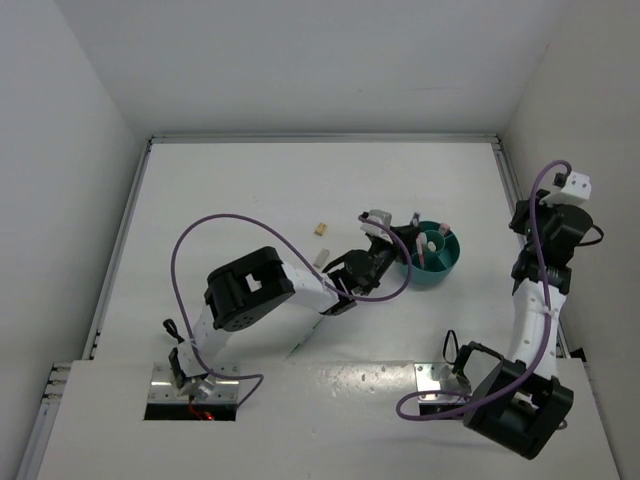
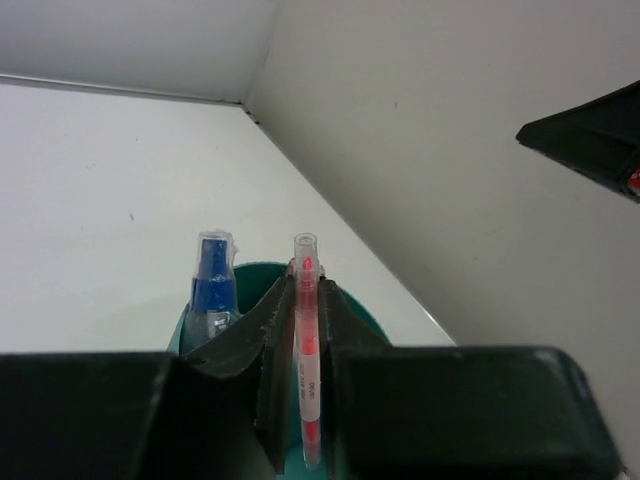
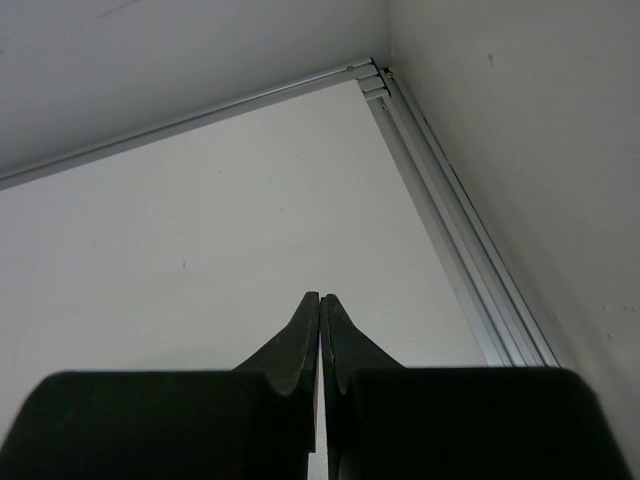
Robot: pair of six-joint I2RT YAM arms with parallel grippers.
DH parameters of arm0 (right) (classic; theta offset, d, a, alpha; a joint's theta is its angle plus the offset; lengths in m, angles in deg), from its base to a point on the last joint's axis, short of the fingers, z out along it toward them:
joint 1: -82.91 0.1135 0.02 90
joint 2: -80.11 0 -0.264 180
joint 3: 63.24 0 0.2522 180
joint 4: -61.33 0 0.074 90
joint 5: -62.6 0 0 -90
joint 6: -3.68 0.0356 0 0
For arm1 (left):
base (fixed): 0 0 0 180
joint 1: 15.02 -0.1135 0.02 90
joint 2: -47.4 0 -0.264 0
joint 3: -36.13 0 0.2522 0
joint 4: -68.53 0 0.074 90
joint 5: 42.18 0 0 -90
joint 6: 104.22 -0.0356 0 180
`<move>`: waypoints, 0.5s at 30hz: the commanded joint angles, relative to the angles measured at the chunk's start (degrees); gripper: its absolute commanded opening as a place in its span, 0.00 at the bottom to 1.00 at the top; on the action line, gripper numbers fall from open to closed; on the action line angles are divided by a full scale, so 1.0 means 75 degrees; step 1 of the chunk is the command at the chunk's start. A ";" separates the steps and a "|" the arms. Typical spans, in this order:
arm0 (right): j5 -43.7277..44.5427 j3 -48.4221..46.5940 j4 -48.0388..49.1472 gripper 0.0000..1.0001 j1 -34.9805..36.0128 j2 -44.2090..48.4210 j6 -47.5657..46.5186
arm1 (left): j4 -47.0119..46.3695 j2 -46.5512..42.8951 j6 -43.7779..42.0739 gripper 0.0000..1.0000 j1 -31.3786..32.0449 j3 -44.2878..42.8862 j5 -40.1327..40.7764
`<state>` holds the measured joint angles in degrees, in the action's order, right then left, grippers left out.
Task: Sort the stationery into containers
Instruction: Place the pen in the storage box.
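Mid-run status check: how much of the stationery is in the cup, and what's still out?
Done: the round teal plastic cup holds a blue-clear pen and some pink items. In hand: the left gripper is shut on a thin pink pen at the cup's rim, not yet released. Left: at least a small yellow eraser and a small pale piece lie outside it. The right gripper is shut and empty.

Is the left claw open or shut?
Shut. The left gripper squeezes the pink pen from both sides.

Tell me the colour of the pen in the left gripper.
The pen is clear with pink inside; left wrist view.
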<state>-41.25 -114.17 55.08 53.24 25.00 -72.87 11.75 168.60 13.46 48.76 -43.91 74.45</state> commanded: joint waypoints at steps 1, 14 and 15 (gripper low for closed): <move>-0.0309 -0.0013 0.0382 0.00 -0.0156 0.0153 0.0152 | -0.0403 0.0023 0.0165 0.18 0.0143 -0.0245 0.0129; -0.0673 0.0057 0.0382 0.00 -0.0368 0.0305 0.0222 | 0.0344 -0.1791 -0.1131 0.48 0.0611 0.0364 0.0807; -0.0673 0.0057 0.0382 0.00 -0.0368 0.0305 0.0222 | 0.0776 -0.2107 -0.1333 0.33 0.0705 0.0365 0.1064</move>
<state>-44.66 -113.91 55.08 50.88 26.12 -71.97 16.95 162.48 10.25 51.28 -41.46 78.49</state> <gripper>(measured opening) 0.002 0.420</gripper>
